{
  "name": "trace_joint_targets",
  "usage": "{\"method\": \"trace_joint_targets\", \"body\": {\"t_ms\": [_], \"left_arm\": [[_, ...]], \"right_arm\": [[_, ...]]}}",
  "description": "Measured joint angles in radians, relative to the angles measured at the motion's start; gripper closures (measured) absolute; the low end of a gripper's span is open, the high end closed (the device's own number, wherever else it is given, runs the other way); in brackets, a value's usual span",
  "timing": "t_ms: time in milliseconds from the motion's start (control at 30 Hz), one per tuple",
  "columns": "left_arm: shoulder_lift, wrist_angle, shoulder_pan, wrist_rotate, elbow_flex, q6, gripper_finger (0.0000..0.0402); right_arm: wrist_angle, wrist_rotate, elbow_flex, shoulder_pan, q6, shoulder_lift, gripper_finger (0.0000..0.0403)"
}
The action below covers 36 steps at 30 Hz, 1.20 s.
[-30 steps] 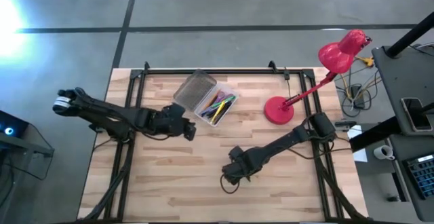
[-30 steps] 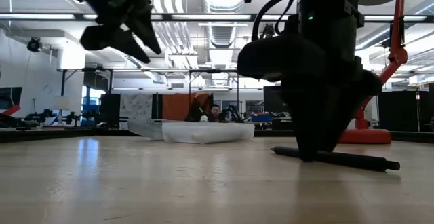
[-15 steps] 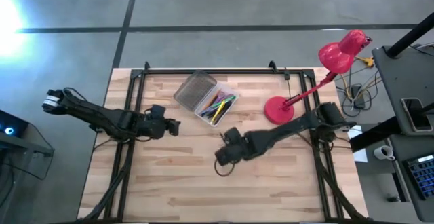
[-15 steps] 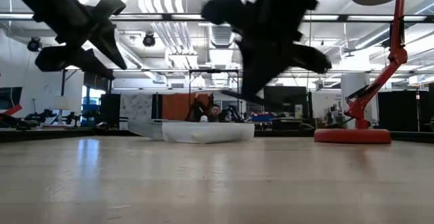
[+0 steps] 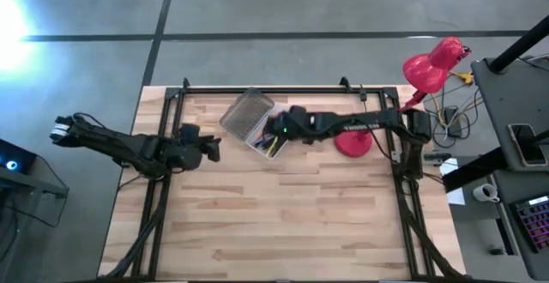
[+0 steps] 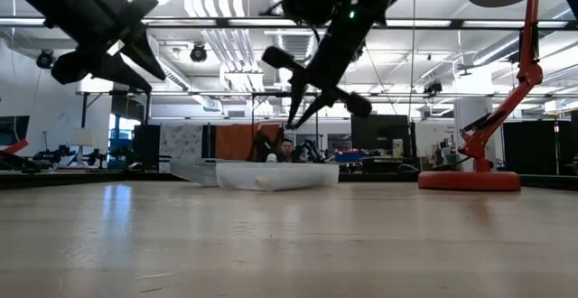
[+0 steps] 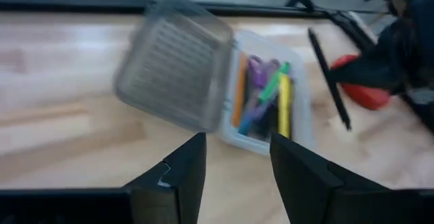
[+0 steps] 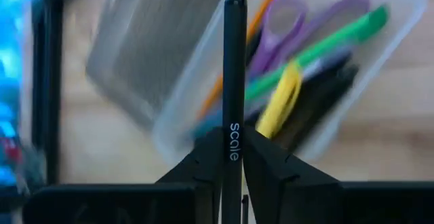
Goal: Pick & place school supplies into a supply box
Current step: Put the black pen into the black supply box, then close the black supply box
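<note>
My left claw [image 5: 213, 148] is hovering with its fingers parted, holding nothing, above bare wooden worktop [image 5: 274, 223] beside the left edge, leaving open planks across the front. The clear plastic supply box [image 5: 276, 134] is sitting near the back edge, its ribbed lid [image 5: 246, 113] hinged open to the left, with purple-handled scissors [image 8: 285, 27] and green, yellow and orange pens lying lengthwise inside. My right claw [image 5: 276, 129] is pinching a slim black pen [image 8: 234, 68] over the box, its long axis roughly level.
</note>
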Motion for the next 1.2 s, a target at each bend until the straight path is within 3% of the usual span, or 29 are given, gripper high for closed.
{"method": "trace_joint_targets", "body": {"t_ms": [167,433,533,700,900,1033,1100,1200], "left_arm": [[-0.012,-0.039,0.100,-0.005,0.004,0.115,0.0254],[-0.032,-0.028,0.328,0.067,0.004,0.312,0.0254],[-0.029,0.019,0.475,0.196,-0.002,0.379,0.0254],[0.009,0.217,0.819,0.567,-0.050,0.497,0.0254],[0.139,0.355,1.137,0.879,-0.051,0.565,0.0273],[0.286,0.402,1.228,1.040,-0.027,0.610,0.0318],[0.372,0.423,1.237,1.061,-0.022,0.612,0.0343],[0.501,0.465,1.237,1.076,0.001,0.613,0.0376]], "right_arm": [[0.022,0.014,-0.011,-0.071,0.119,0.000,0.0342],[0.073,-0.031,-0.014,-0.107,0.079,0.000,0.0308],[0.072,-0.054,-0.014,-0.101,-0.029,0.000,0.0296],[0.058,-0.107,-0.010,-0.071,-0.301,-0.001,0.0277],[-0.079,-0.139,-0.010,-0.017,-0.391,-0.002,0.0296],[-0.139,-0.120,-0.032,0.016,-0.416,-0.002,0.0353],[-0.140,-0.121,-0.051,0.031,-0.419,-0.002,0.0383],[-0.138,-0.115,-0.083,0.042,-0.419,-0.002,0.0392]]}}
